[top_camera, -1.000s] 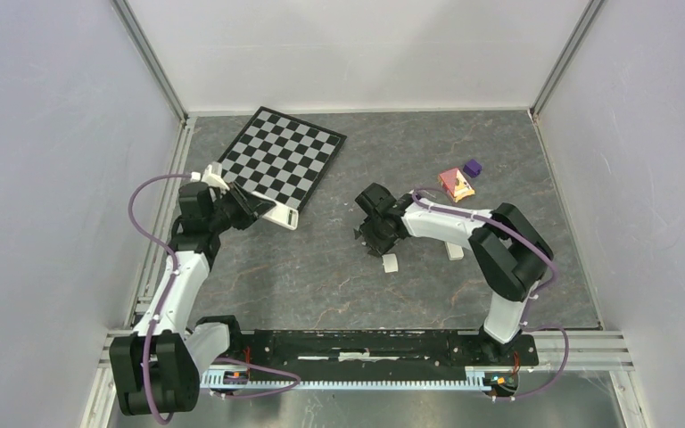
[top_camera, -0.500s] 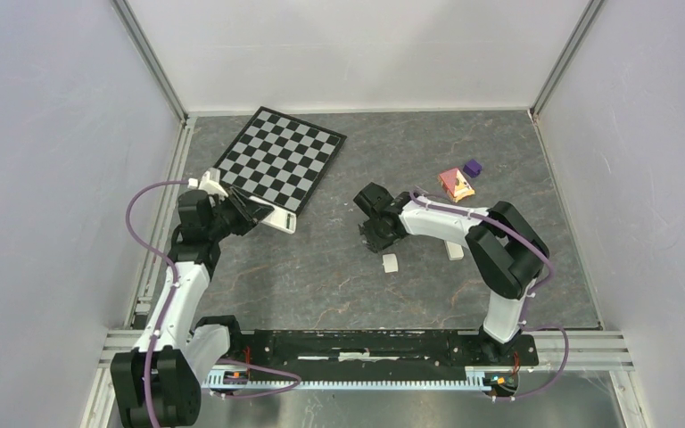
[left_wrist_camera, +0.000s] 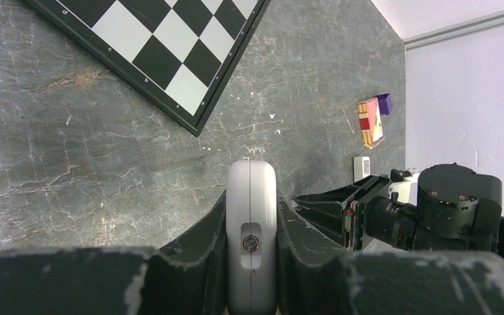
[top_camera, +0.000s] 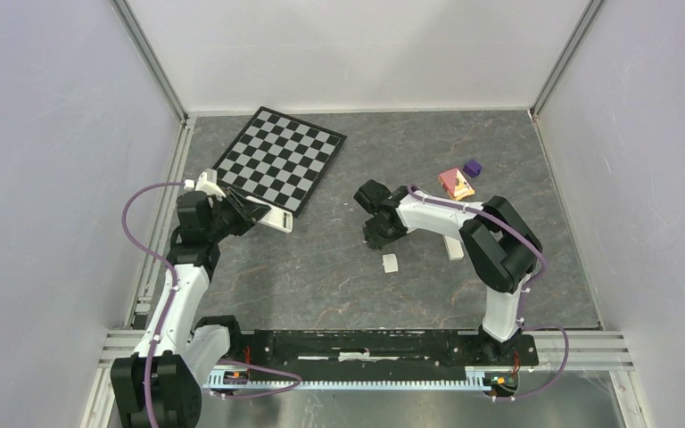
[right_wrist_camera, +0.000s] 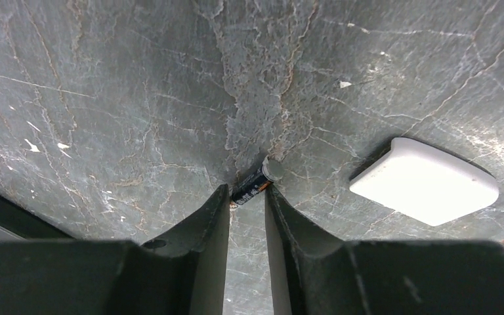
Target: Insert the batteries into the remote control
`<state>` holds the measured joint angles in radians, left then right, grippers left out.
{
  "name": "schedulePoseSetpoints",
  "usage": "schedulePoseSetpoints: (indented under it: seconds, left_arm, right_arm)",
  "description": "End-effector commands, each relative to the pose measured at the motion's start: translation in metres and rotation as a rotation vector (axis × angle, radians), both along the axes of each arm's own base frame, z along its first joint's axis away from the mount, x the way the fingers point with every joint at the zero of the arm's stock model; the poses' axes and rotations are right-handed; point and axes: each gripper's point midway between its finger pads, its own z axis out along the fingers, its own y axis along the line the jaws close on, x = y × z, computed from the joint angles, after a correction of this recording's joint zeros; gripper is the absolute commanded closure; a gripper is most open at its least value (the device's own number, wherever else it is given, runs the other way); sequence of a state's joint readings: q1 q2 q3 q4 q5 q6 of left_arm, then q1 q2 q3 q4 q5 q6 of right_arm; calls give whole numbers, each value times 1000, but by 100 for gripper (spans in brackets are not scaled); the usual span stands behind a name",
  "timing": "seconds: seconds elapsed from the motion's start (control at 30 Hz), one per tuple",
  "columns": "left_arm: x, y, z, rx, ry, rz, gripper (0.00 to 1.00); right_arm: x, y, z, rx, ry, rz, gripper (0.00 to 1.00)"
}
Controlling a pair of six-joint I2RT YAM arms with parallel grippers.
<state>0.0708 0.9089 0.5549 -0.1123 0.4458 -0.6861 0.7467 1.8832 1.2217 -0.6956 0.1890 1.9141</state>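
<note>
Top external view: grey stone-patterned table (top_camera: 321,285). Chessboard (top_camera: 281,160), far left, lying flat. White remote (left_wrist_camera: 251,230), clamped edge-on in the left gripper (left_wrist_camera: 252,197), just near of the board's corner. White cover (right_wrist_camera: 425,180), flat on the table, centre. Battery (right_wrist_camera: 252,184), dark, on the table beside the cover, between the right gripper (right_wrist_camera: 246,193) fingertips; jaws narrow, actual pinch cannot be told.

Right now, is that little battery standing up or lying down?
Lying down: the battery rests on its side on the table, at the right tool's tips.
</note>
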Motion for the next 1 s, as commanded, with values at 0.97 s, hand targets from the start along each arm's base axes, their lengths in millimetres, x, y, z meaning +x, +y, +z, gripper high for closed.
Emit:
schedulePoseSetpoints:
  seconds: [0.97]
  left_arm:
    - [-2,-42,28,-107,-146,-249,98]
  right_arm:
    - [-10,-40,12,-227,-2,489,100]
